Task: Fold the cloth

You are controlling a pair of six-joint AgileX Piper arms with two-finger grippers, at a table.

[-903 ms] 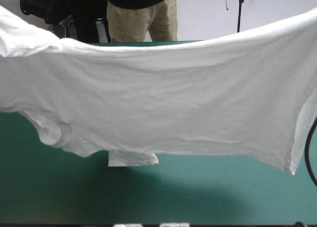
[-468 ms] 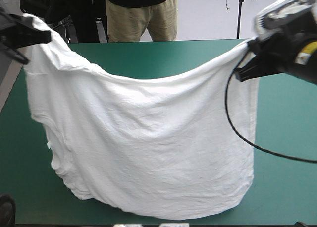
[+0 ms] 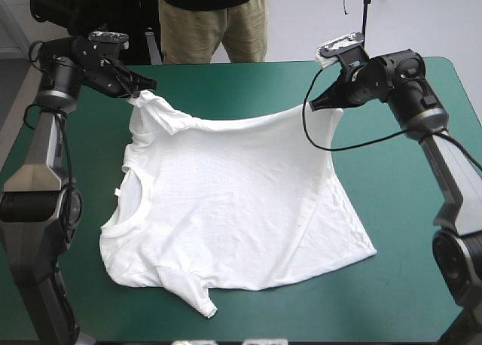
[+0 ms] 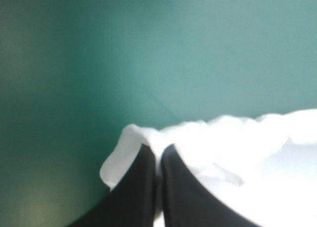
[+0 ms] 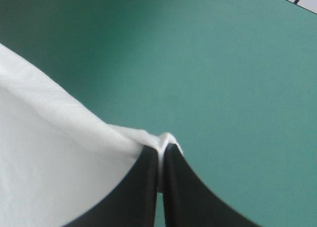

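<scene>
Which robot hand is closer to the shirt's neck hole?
Left. The left gripper pinches the T-shirt at its far edge, just beyond the neck hole. The right gripper pinches the far corner at the other end, the shirt's width away.

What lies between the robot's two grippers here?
The far edge of the T-shirt, sagging from the left gripper to the right gripper, each shut on it; the rest lies on the table. The high view shows it.
</scene>
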